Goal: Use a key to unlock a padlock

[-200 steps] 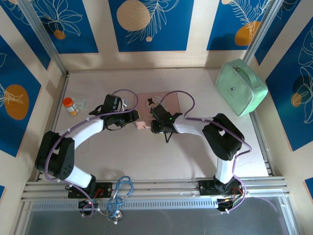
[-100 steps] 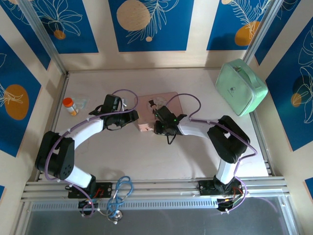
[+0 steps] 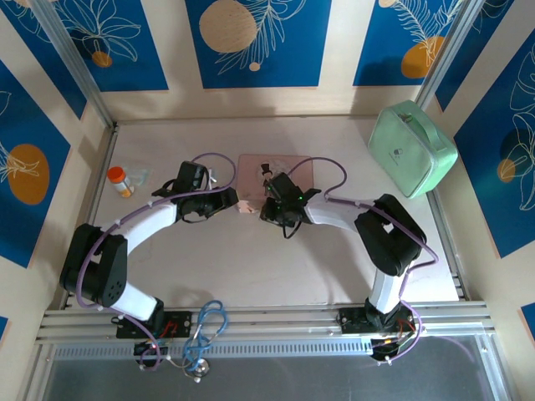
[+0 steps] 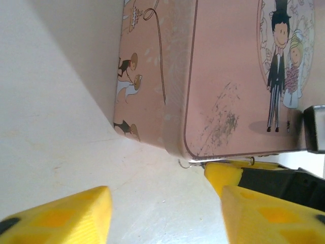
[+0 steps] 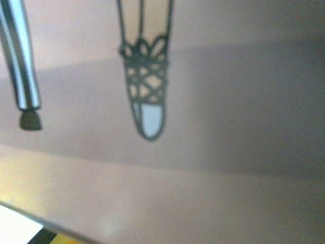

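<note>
**A:** Padlock whereabouts? We cannot tell; silvery wire point(image 4: 186, 163) peeks under pink box point(image 4: 228, 76) at its six o'clock edge.

**B:** Approach step, we judge: left gripper point(image 4: 162, 218) spread, right gripper point(image 3: 269, 209) unclear. Next we need a key.

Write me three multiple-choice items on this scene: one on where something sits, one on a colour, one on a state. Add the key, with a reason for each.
1. Where on the table is the mint-green case?
A. near left edge
B. far right corner
C. between the two arms

2. What colour are the fingers of the left gripper?
A. yellow
B. red
C. white

3. What state is the left gripper in?
A. shut on a key
B. shut on a cloth
C. open, holding nothing

Key:
1. B, because the top view shows the case at the far right, against the wall.
2. A, because both fingers show yellow in the left wrist view.
3. C, because the fingers stand wide apart just short of the pink box, with bare table between them.
</note>
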